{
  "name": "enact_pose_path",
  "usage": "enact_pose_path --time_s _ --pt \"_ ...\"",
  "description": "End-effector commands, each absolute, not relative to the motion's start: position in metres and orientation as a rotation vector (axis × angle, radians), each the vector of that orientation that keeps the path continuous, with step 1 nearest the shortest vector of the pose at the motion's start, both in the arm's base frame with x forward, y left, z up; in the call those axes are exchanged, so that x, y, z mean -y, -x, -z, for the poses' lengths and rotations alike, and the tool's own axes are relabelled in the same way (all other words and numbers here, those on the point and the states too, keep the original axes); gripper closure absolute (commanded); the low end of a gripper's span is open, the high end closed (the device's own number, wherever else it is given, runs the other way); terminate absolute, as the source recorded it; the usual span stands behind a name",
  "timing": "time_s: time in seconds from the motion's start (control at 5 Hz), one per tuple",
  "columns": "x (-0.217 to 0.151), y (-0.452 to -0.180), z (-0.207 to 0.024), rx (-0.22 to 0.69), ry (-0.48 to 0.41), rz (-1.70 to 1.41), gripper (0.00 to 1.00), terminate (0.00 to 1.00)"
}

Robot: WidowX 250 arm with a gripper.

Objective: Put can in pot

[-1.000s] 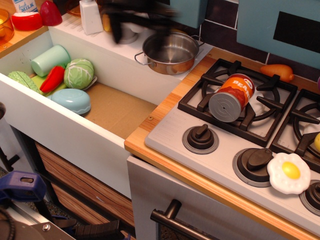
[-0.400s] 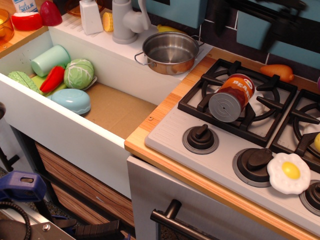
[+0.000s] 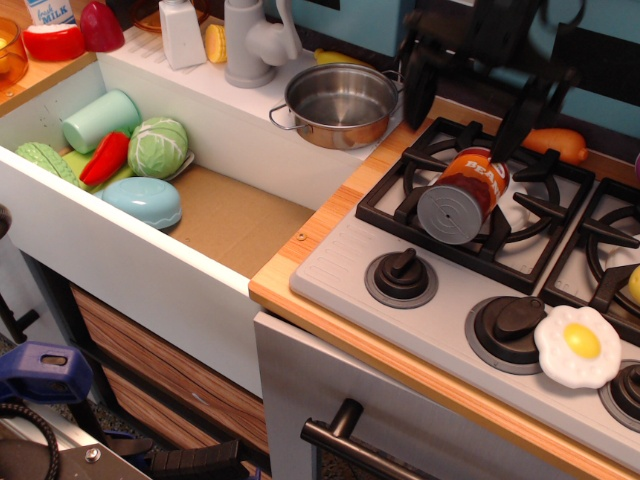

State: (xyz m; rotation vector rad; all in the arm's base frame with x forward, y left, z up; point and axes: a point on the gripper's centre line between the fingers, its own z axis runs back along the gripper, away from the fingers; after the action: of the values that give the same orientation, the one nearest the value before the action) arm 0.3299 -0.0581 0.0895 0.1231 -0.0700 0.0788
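At the top centre we see the pot (image 3: 341, 103) on the white ledge, holding nothing. Right of it our gripper (image 3: 468, 105) hangs with jaws spread apart, gripping nothing, just above the can (image 3: 465, 195), which lies tipped on the stove grate (image 3: 400, 205).

I am reading white letters "BEA" on the orange-red label of the can (image 3: 466, 193), which is lying on its side on the stove grate (image 3: 480, 205) with the remaining letters curving out of sight. At about ten o'clock from it, at the top left edge, a carton (image 3: 50, 11) is showing blue lettering "MILK".
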Motion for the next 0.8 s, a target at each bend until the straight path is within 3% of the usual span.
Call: enact_pose_path --time_s 0.0,0.6 --pt "0.050 -0.327 -0.096 0.149 -0.080 -0.082 0.00 0.00" --pt "0.053 -0.339 -0.085 0.151 -0.039 -0.052 0.00 0.00"
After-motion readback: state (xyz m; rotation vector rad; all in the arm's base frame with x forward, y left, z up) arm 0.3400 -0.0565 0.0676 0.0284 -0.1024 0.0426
